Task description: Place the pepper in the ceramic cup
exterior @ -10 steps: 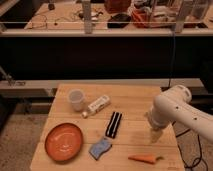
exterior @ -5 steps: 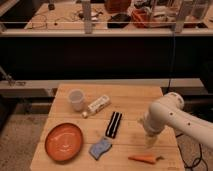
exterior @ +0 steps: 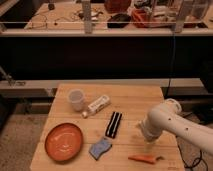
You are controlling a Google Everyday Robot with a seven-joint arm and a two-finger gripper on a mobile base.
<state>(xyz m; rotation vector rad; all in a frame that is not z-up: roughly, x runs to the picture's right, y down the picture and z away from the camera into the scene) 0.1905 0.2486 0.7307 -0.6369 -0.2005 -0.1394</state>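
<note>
The pepper point(exterior: 143, 159) is small, slender and orange, and lies flat near the table's front right edge. The ceramic cup point(exterior: 76, 99) is small, white and upright at the table's back left. My gripper point(exterior: 149, 145) hangs from the white arm point(exterior: 167, 120) that comes in from the right. It points down above and slightly behind the pepper. The cup is far to its left.
On the wooden table point(exterior: 130, 97) lie a white tube-shaped bottle point(exterior: 98, 106) beside the cup, a black flat object point(exterior: 114, 124) in the middle, a blue-grey sponge point(exterior: 100, 148) in front of it, and a round orange plate point(exterior: 64, 141) at the front left.
The arm has swung left and down over the last second, bringing the gripper from the table's right side to above the pepper. The objects have not moved.
</note>
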